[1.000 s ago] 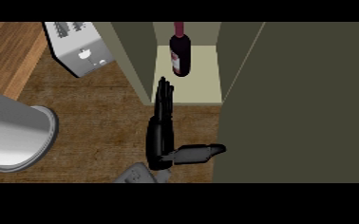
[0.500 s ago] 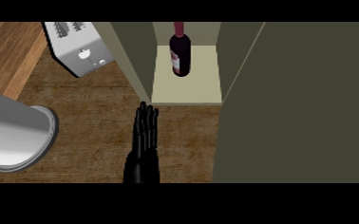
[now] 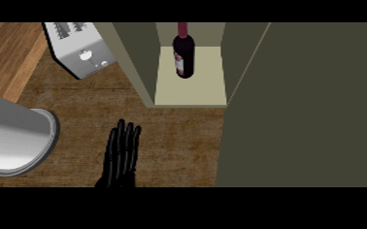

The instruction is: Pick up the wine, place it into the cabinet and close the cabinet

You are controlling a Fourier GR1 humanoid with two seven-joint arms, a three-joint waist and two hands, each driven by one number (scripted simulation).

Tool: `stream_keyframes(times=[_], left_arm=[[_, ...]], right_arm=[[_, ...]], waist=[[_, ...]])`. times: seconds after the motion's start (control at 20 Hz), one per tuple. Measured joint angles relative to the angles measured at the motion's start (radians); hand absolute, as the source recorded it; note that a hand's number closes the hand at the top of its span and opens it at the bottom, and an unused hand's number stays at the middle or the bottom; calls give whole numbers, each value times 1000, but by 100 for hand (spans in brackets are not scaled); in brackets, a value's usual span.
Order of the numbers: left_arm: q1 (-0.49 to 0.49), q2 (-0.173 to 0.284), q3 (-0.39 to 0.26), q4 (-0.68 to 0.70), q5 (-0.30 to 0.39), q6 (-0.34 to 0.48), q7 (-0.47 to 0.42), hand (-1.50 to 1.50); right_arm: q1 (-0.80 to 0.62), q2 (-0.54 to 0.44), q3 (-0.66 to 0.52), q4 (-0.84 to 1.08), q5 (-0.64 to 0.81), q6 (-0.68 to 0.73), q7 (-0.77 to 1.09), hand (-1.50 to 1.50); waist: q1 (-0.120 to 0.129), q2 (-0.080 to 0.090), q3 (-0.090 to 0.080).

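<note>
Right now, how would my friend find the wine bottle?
Look at the open cabinet at the top middle, past the robot hand. On its pale shelf stands the wine bottle. It is the only dark, red-capped thing; the toaster outside is silver.

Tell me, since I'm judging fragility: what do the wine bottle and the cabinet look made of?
Wine bottle: apparently dark glass, glossy, from its deep red-black body and pale label. Cabinet: probably painted board, matte, from flat olive walls and a cream shelf without visible grain.
</note>
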Motion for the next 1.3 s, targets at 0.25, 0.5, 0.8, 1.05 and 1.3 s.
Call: stream_keyframes(times=[0.25, 0.5, 0.8, 1.05, 1.3], left_arm=[[80, 90, 6, -86, -3, -66, -9, -150], [150, 168, 72, -154, 34, -129, -28, -150], [238, 255, 193, -216, 101, -206, -59, -150], [295, 320, 320, -254, 180, -277, -63, -150], [369, 366, 434, -257, 252, -367, -81, -150]], right_arm=[[11, 1, 32, 3, -5, 33, -10, 150], [53, 28, 115, 2, -17, 36, 32, 150], [107, 67, 211, 2, -32, 19, 86, 150], [117, 70, 346, 0, -33, 59, 89, 150], [117, 98, 508, -4, -17, 29, 113, 150]], waist=[[1, 0, 0], [1, 0, 0], [3, -1, -1], [5, -3, -1], [6, -6, -2]])
